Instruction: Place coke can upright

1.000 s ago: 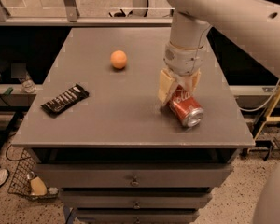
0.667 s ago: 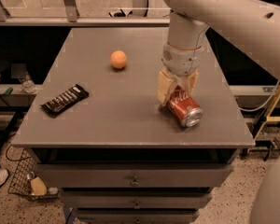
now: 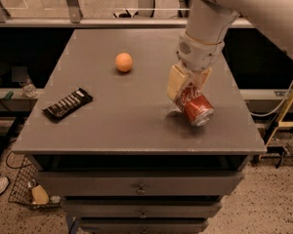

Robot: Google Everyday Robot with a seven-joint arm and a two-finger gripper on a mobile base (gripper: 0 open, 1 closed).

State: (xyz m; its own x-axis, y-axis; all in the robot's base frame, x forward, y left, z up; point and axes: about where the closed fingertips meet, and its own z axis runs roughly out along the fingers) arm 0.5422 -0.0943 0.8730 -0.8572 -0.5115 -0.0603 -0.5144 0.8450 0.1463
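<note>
The coke can [image 3: 196, 109] is red with white script. It lies tilted at the right front of the grey table [image 3: 112, 126], its silver end facing front right. My gripper [image 3: 187, 92] comes down from above on the can's upper end. Its cream fingers [image 3: 175, 83] are closed on either side of the can. The can looks slightly raised, with a shadow under its left side.
An orange ball [image 3: 123, 62] sits at the table's middle back. A black snack bar [image 3: 68, 104] lies near the left edge. The can is close to the table's front right edges. Drawers are below the tabletop, and a wire basket [image 3: 31, 194] is on the floor at left.
The gripper and the coke can have risen slightly and the can has tilted more. The ball and the snack bar have not moved.
</note>
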